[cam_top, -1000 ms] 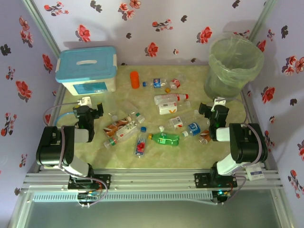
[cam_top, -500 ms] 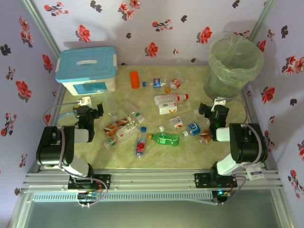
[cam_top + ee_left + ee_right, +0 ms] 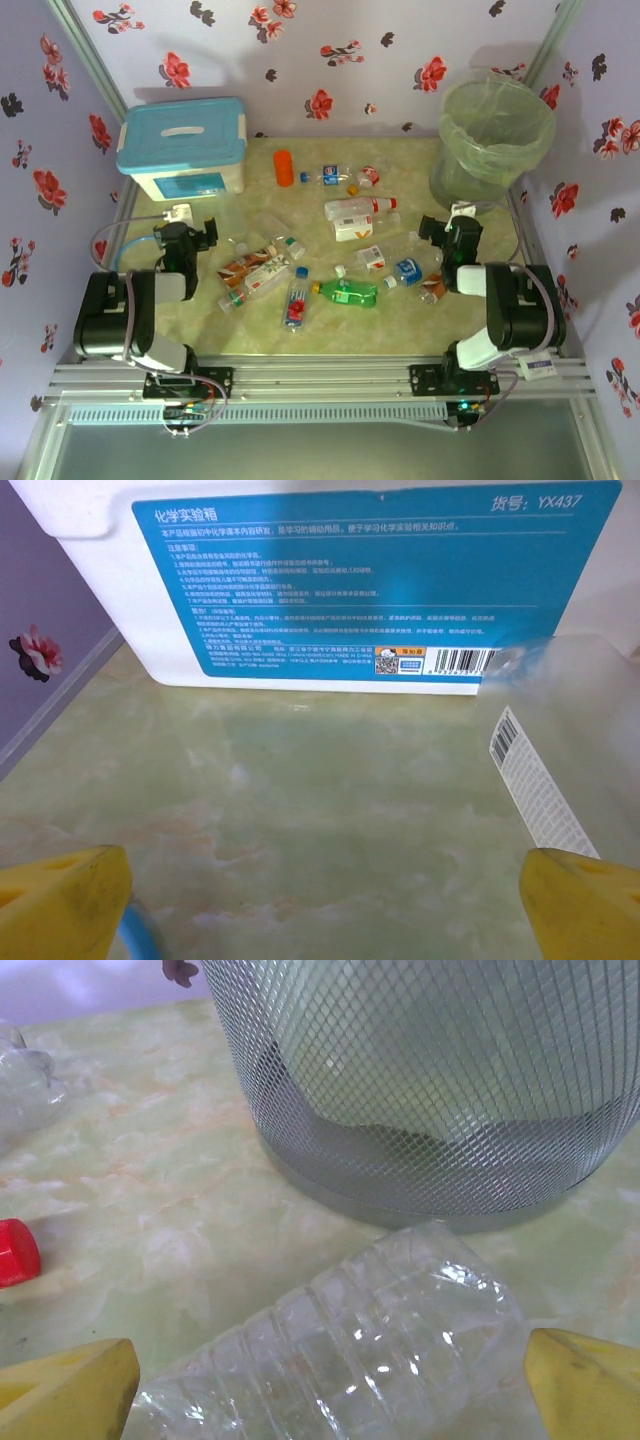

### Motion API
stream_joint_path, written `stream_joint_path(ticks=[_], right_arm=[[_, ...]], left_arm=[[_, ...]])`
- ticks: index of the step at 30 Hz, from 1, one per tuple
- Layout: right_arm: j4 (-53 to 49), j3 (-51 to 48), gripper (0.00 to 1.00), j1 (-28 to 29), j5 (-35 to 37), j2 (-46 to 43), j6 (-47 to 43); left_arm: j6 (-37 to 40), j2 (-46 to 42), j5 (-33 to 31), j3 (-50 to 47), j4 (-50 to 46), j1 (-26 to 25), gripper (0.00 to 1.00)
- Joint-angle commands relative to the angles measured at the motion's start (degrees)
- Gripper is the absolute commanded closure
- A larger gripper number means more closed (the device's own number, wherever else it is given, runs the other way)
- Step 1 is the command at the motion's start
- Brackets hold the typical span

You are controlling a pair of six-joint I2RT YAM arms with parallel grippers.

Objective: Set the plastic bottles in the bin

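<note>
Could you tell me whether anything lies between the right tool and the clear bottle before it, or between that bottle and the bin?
Nothing visible does. The clear bottle lies just ahead of the open right tool, and only bare table separates it from the bin.

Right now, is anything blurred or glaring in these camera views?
Top external: even light, soft shadow behind the bin. Left wrist: box label sharp, yellow jaws at the bottom corners blurred. Right wrist: small glints on the clear bottle, jaws soft too.
</note>
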Motion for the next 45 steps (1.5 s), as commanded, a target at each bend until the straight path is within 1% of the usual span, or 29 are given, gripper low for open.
stream_joint_path(ticks=[1,2,3,6,7,10,12,14,17,19,24,26,30,33,35,40,43,45], right_arm=[[-15.6,6.6,0.01,1.6,3.7,-8.2,1.9],[-18.9,7.7,0.01,1.8,3.9,-10.4,4.2],[-24.3,9.5,0.01,2.2,5.7,-13.0,6.8],[-45.6,16.8,0.01,3.2,10.7,-18.3,12.9],[-53.8,19.4,0.01,3.3,11.0,-19.4,15.8],[-72.0,24.0,0.01,3.6,9.4,-22.4,20.8],[-78.2,23.7,0.01,3.7,7.0,-25.5,24.0],[-82.3,22.9,0.02,3.7,3.8,-28.1,26.4],[-88.1,22.9,0.04,3.3,-2.1,-27.9,28.4],[-89.0,21.0,0.07,3.3,-6.2,-27.5,30.0],[-83.0,13.4,0.16,3.2,-14.1,-25.1,34.0],[-80.4,11.5,0.17,3.2,-15.5,-24.2,35.2],[-78.5,9.4,0.19,2.9,-13.7,-21.4,34.8],[-76.0,7.4,0.19,2.7,-13.6,-20.3,34.6],[-74.5,6.4,0.22,2.5,-13.0,-20.3,34.7],[-76.7,6.3,0.29,2.5,-10.0,-23.3,33.7],[-78.4,6.5,0.37,2.5,-8.5,-25.3,33.1],[-78.9,6.5,0.4,2.5,-8.0,-26.1,32.8]], left_arm=[[-1.6,-9.2,-2.6,2.3,-10.2,-0.2,0.0],[-2.9,-11.9,-3.1,3.0,-13.7,-0.4,0.0],[-4.3,-15.1,-3.2,3.4,-16.5,-0.8,0.0],[-11.0,-23.3,-4.3,8.3,-32.3,-1.4,0.0],[-14.1,-25.3,-4.4,10.8,-39.2,-1.6,0.0],[-21.1,-28.8,-2.7,17.3,-55.1,-2.3,0.0],[-23.4,-30.4,-0.9,19.7,-60.4,-3.2,0.0],[-25.3,-31.1,0.6,21.6,-64.0,-4.2,0.0],[-28.1,-31.2,3.0,23.4,-66.9,-5.7,0.0],[-30.0,-31.3,3.8,23.6,-67.5,-6.9,0.0],[-32.0,-31.3,3.8,22.8,-66.0,-8.3,0.01],[-32.1,-31.0,3.9,23.1,-66.4,-8.4,0.01],[-31.9,-30.3,3.8,23.1,-66.3,-8.4,0.01],[-32.5,-30.0,3.8,22.4,-65.3,-8.4,0.01],[-32.9,-29.6,3.9,22.0,-64.6,-8.4,0.01],[-33.4,-28.9,4.0,21.4,-63.6,-8.5,0.01],[-33.9,-28.3,4.1,21.0,-62.8,-8.6,0.01],[-34.1,-27.8,4.3,20.8,-62.1,-8.6,0.01]])
